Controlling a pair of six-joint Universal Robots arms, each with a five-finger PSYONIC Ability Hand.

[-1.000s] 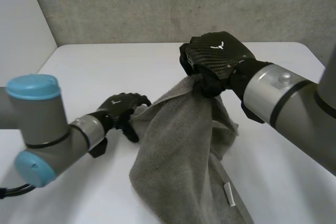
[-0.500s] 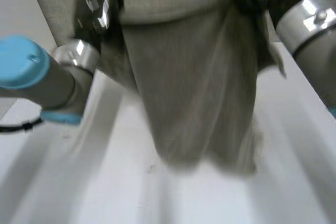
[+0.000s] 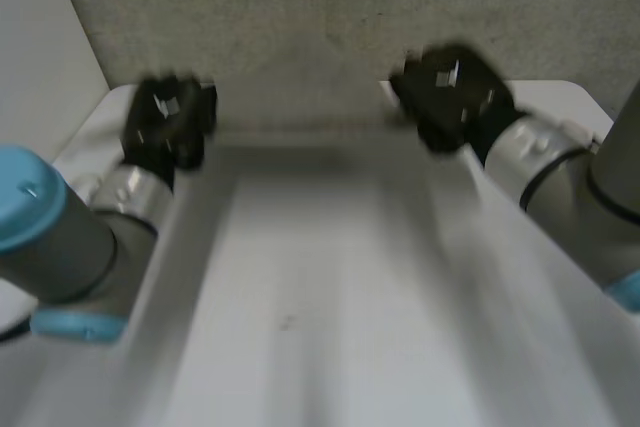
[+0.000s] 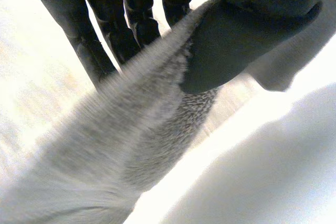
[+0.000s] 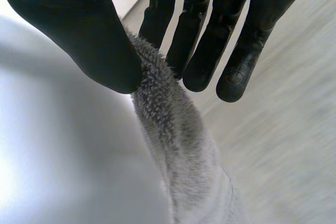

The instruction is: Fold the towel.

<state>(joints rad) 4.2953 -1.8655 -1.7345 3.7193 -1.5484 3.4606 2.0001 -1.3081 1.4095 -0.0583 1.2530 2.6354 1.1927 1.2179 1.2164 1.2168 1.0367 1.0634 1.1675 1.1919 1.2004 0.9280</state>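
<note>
Table [image 3: 562, 95]: white, below both arms.
Towel [image 4: 131, 145]: grey, fuzzy, pinched by both hands and trailing away from each set of fingertips. In head view it spans between hands (too blurred to tell how it lies).
Left hand [image 3: 168, 127]: thumb pressed toward fingers [image 4: 131, 22], towel edge clamped between them; fingers straight, close together.
Right hand [image 3: 455, 99]: thumb tip and nearest fingers [image 5: 197, 51] pinch towel edge; other fingers straight, side by side.
</note>
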